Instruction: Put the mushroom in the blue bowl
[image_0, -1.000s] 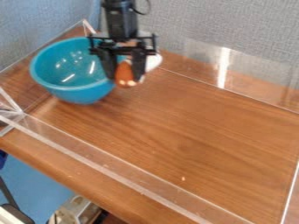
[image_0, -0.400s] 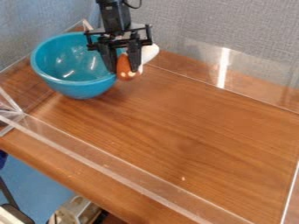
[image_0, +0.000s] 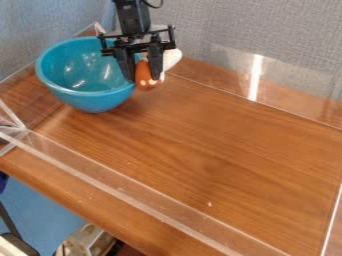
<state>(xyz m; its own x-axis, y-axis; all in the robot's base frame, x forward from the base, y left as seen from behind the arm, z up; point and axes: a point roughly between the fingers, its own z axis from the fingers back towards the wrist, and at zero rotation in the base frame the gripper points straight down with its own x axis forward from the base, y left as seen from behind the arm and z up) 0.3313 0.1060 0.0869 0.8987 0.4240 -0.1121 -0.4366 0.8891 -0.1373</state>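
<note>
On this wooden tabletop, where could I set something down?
The wide stretch of tabletop right of the blue bowl, bordered by the back wall, looks bare. It is crowded by the bowl's right rim, where the end effector hangs.

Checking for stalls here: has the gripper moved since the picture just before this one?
No, the gripper shows no clear shift; it hangs at the same spot beside the blue bowl's right rim.
</note>
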